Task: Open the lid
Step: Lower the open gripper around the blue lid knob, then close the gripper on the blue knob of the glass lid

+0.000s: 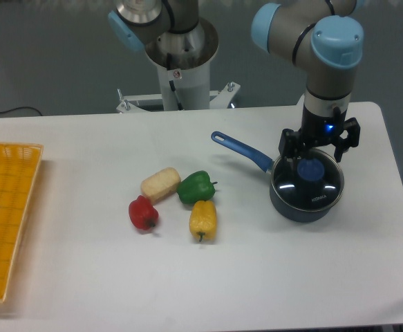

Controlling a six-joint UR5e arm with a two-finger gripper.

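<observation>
Lid (307, 185) sitting closed on saucepan (305, 199) at right of table (83, 290), gripper (316, 153) hanging spread open just above blue knob (310, 169), not grasping anything; risking fingers closing off-centre, slipping off knob, or dragging pan along.

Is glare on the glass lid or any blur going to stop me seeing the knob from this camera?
Fixed camera: even overhead light with soft shadows; the lid shows only faint pale reflections, so its blue knob and white lettering stay readable. The gripper is sharp with no motion blur, and its fingers straddle the knob. The pan casts a short shadow on the table.
</observation>
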